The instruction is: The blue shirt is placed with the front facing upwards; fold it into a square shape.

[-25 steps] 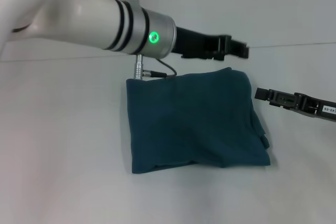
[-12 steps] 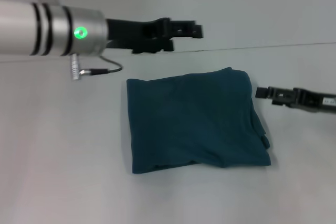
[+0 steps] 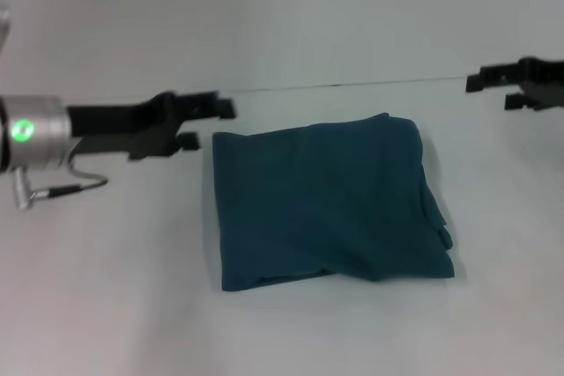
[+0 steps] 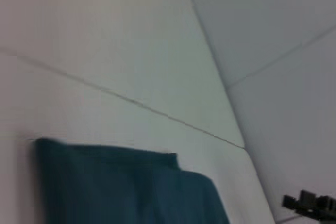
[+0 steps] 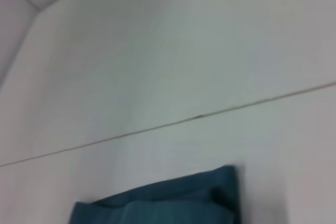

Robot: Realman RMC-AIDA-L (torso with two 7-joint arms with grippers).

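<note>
Teal shirt (image 3: 328, 204) lies folded roughly square on the white worktop (image 3: 106, 305). Left gripper (image 3: 204, 121) hovers just beside its left edge, right gripper (image 3: 493, 85) well apart; both fingers released, empty.

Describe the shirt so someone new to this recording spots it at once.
On the pale table, look midway between the left gripper and the right gripper, both clear of it. The blue shirt lies there folded into a rough square. It is the only dark teal thing on the surface, with no print showing.
</note>
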